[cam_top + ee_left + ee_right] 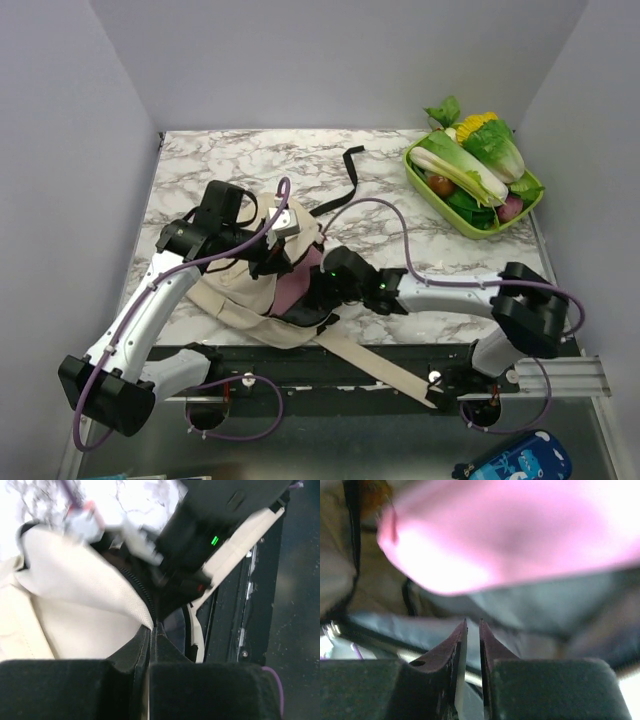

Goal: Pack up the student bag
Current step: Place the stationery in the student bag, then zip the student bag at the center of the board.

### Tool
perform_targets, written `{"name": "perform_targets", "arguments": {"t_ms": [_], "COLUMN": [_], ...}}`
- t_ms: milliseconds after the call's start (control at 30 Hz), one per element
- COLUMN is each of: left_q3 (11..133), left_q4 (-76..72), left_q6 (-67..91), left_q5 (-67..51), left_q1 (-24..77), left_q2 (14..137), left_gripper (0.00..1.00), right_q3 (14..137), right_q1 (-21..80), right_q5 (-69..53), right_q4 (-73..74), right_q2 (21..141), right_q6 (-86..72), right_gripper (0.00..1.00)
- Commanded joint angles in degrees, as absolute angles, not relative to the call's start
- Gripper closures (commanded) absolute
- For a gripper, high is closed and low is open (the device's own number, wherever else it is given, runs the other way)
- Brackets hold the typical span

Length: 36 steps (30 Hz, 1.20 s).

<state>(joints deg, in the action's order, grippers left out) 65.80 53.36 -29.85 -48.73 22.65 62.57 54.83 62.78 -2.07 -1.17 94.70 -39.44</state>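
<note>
The student bag [235,290], cream fabric with black trim, lies at the table's near left, its mouth facing right. My left gripper [275,262] is shut on the black-trimmed rim of the mouth [154,626], with cream cloth [75,595] to its left. My right gripper [316,290] reaches into the opening. In the right wrist view its jaws [473,622] stand a narrow gap apart with nothing between them, over the grey lining [530,610]. A flat pink thing [293,285] sits in the mouth, blurred just above those fingers [510,535].
A green tray [418,172] of toy vegetables stands at the back right. A black strap [350,175] trails toward the back. The long beige strap [380,365] runs over the table's dark front rail. A blue pouch [515,462] lies below the table edge at right.
</note>
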Motion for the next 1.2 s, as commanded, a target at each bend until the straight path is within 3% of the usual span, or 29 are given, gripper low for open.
{"name": "perform_targets", "arguments": {"t_ms": [0,333,533,700,1167], "left_q3": [60.75,57.31,57.13,57.83,59.41], "left_q4": [55.28,54.94,52.82,52.82,53.09], "left_q6": [-33.57,-34.28,-32.87,-32.96,-33.05], "left_q5": [-50.10,-51.24,-51.77,-52.03,-52.73], "left_q1": [23.03,23.03,23.03,23.03,23.03], "left_q2": [63.19,63.90,64.16,64.07,63.54], "left_gripper": [0.94,0.88,0.89,0.89,0.89], "right_q3": [42.47,31.20,39.17,45.52,53.17], "right_q1": [63.02,67.93,72.94,76.11,76.11], "right_q5": [1.76,-5.54,-6.06,-3.78,-9.75], "right_q4": [-7.19,-27.58,-20.77,-15.21,-11.43], "right_q2": [83.87,72.87,75.57,80.06,88.85], "right_q6": [-37.53,-16.54,-5.64,1.32,5.89], "right_gripper": [0.75,0.71,0.63,0.49,0.42]}}
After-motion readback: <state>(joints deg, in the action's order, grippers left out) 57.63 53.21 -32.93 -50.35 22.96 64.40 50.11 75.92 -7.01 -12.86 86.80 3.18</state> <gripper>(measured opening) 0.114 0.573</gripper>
